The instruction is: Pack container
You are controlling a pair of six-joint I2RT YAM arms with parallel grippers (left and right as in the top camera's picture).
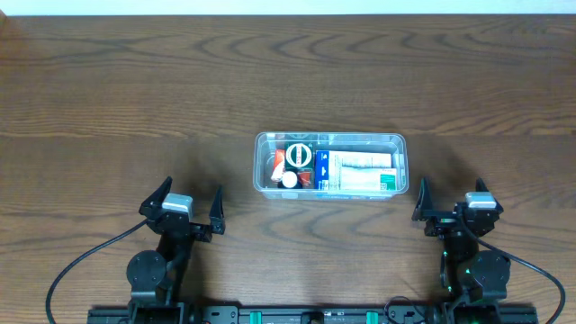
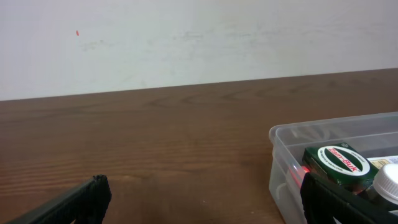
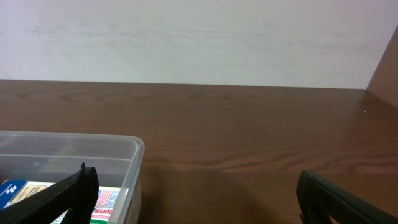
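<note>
**Q:** How are the two arms posed?

**A:** Both are folded low at the near edge of the table (image 1: 135, 81), one at each side, with their bases on a black rail (image 1: 297, 315). A black cable (image 1: 76, 265) loops out from each base. The left gripper (image 1: 191, 193) points toward the far side of the table. Its jaws are spread wide and nothing is between them. The right gripper (image 1: 450, 193) faces the same way, also spread wide and holding nothing. In each wrist view, the dark fingers (image 2: 81, 200) show only at the bottom corners, with bare wood between them.

**Q:** Where is the container?

**A:** The container (image 1: 328, 136) sits on the table near the middle, just beyond the grippers and between them. Neither gripper touches it. It is clear and shallow, with its long side running left to right. Inside, a square green box (image 1: 298, 155) lies at the left end with a white cap (image 1: 289, 179) just beside it. A white box (image 1: 358, 171) with blue and green print fills the right part.

**Q:** What about the surface and the room?

**A:** The table is dark brown wood with a strong grain. A plain pale wall (image 2: 186, 37) stands behind its far edge. In the right wrist view, a brown panel (image 3: 385, 62) shows at the right edge.
</note>
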